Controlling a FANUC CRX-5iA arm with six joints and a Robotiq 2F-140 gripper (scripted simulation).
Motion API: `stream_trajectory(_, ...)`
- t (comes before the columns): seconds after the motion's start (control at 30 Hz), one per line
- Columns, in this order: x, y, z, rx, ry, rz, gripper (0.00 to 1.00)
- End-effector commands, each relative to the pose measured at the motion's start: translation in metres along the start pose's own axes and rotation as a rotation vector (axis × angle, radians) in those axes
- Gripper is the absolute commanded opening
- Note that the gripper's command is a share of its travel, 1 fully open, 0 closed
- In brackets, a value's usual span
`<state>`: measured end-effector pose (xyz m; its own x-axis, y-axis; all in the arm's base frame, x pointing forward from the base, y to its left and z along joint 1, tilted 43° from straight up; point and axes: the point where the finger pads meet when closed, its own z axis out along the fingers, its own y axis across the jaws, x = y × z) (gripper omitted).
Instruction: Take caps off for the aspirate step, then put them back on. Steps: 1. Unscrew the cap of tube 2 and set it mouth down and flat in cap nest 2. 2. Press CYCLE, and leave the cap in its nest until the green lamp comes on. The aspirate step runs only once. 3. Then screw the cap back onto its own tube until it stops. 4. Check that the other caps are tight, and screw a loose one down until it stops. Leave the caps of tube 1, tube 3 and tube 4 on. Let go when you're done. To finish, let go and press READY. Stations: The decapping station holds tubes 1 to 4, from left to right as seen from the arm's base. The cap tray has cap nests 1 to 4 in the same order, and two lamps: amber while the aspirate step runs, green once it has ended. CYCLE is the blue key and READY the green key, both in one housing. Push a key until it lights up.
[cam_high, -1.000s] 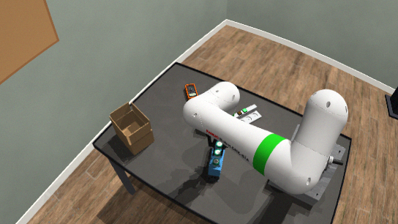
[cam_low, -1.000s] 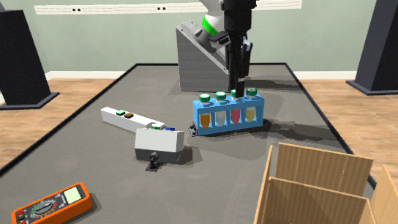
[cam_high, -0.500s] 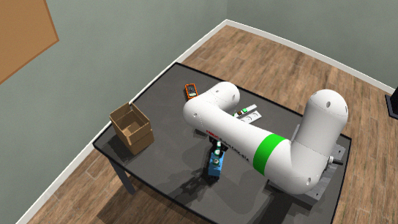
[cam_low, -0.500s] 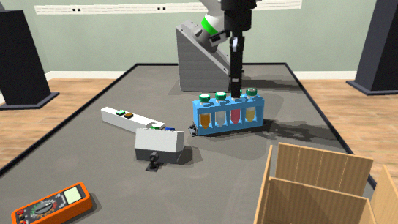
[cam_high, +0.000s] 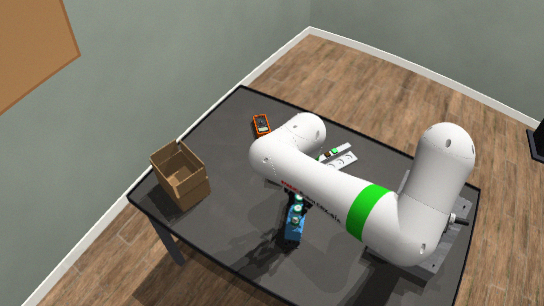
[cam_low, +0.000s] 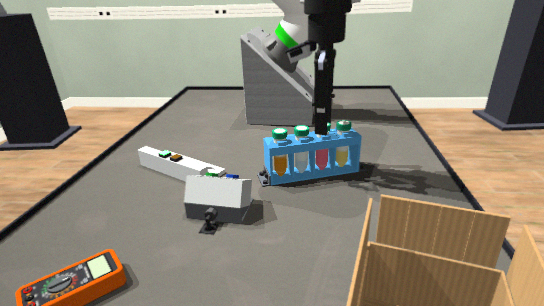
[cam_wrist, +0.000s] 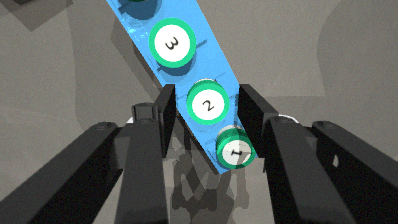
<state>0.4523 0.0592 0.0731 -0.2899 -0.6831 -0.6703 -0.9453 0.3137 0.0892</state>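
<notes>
The blue decapping rack holds four tubes with green caps. In the wrist view, cap 2 sits on its tube between cap 3 and cap 1. My gripper is lowered over tube 2, one finger on each side of cap 2. A small gap shows on both sides, so the fingers are open and do not touch the cap. In the exterior view the fingers hide cap 2. The white cap tray lies left of the rack, its nests hidden from this side.
The grey key housing stands in front of the tray, with the green key and the blue key on top. An open cardboard box is at the near right, and an orange multimeter at the near left.
</notes>
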Motion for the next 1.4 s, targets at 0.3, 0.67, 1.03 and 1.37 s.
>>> stream_trajectory(0.3,0.0000,-0.0005,-0.0015,0.001,0.001,-0.360,0.41)
stream_trajectory(0.67,0.0001,-0.0005,-0.0015,0.001,0.001,-0.720,0.41)
stream_trajectory(1.03,0.0000,-0.0005,-0.0015,0.001,0.001,-1.048,0.41)
stream_trajectory(1.37,-0.0001,-0.0005,-0.0015,0.001,0.001,-1.047,0.30)
